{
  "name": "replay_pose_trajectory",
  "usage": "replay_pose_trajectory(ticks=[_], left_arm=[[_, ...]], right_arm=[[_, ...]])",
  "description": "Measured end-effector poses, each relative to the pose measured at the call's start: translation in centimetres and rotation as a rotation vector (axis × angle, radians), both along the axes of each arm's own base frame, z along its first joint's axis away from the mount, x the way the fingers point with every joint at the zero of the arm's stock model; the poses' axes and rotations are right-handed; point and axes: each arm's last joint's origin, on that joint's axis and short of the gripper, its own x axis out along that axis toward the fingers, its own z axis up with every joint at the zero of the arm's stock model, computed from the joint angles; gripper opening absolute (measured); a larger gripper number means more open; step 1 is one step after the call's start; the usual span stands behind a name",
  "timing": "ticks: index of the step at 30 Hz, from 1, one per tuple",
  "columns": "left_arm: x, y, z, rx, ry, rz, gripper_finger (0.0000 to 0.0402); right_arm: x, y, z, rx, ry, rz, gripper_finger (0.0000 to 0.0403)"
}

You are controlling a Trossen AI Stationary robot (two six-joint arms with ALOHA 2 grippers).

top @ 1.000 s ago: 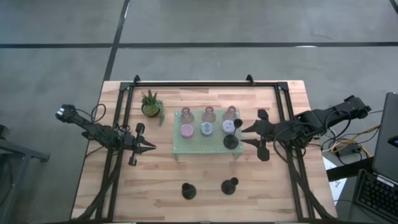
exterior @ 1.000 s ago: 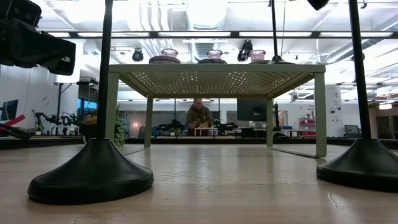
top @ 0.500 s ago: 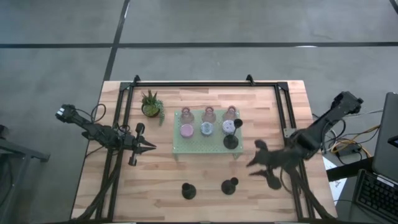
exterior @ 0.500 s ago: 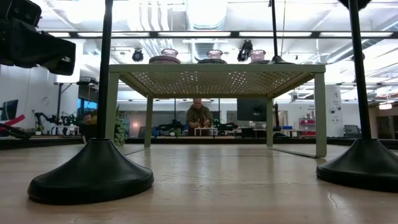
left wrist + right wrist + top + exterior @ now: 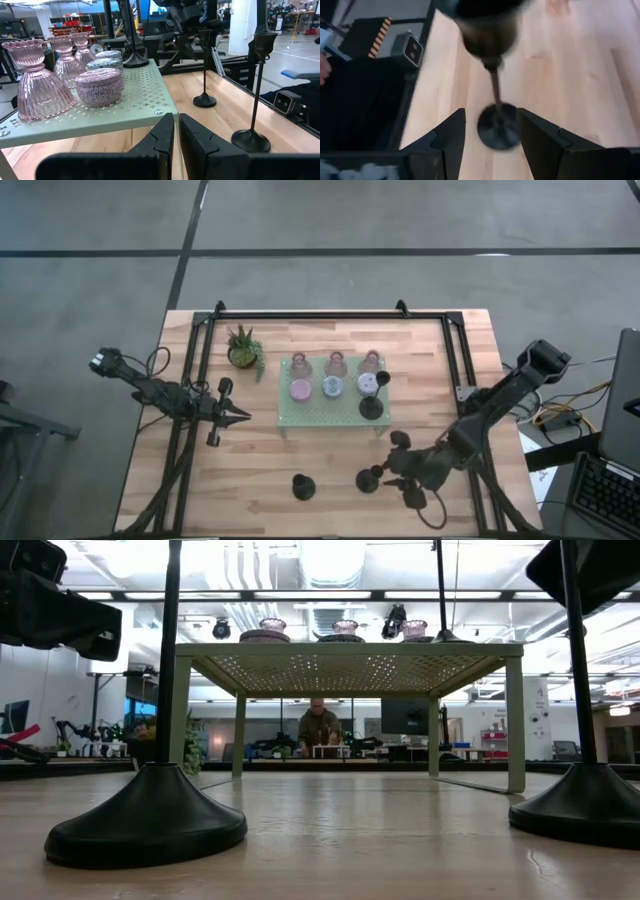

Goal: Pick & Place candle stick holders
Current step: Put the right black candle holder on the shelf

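The right gripper [image 5: 398,467] hangs over the desk's near edge, right of centre, fingers part open. It is just beside a black holder [image 5: 370,478], which stands upright on the wood. In the right wrist view that holder [image 5: 496,100] shows blurred between the open fingers [image 5: 449,137], its cup cut off by the picture's edge; contact cannot be judged.

A second black holder [image 5: 302,486] stands near the same edge, well apart from the first. The third black holder [image 5: 371,406] stands on the tray [image 5: 315,415] at its near right corner.

On the tray, three clear pink glass holders [image 5: 335,365] line the far edge. Three low round ones [image 5: 331,387] form the row in front of them. In the low view only the tops of the glass holders [image 5: 345,628] show above the tray's rim.

The left gripper [image 5: 240,418] waits near the desk's left edge, left of the tray, fingers closed on nothing. A plant [image 5: 243,346] stands near the tray's far left corner.
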Motion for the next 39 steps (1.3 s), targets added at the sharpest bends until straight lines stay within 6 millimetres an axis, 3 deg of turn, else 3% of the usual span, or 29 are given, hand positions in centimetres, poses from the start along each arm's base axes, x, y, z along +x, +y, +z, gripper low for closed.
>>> replay_pose_trajectory(ticks=[6,18,26,35,39], left_arm=[[0.0,0.0,0.0,0.0,0.0,-0.001,0.0032],[0.0,0.0,0.0,0.0,0.001,0.0,0.0032],[0.0,0.0,0.0,0.0,0.001,0.0,0.0032],[0.0,0.0,0.0,0.0,0.001,0.0,0.0032],[0.0,0.0,0.0,0.0,0.001,0.0,0.0032]], right_arm=[[0.7,0.3,-1.0,-0.071,-0.033,-0.039,0.0176],[1.0,0.7,-0.4,-0.093,-0.129,-0.059,0.014],[1.0,0.7,-0.3,-0.102,-0.152,-0.072,0.0095],[1.2,1.0,0.2,-0.098,-0.224,-0.1,0.0017],[1.3,1.0,0.4,-0.098,-0.256,-0.125,0.0014]])
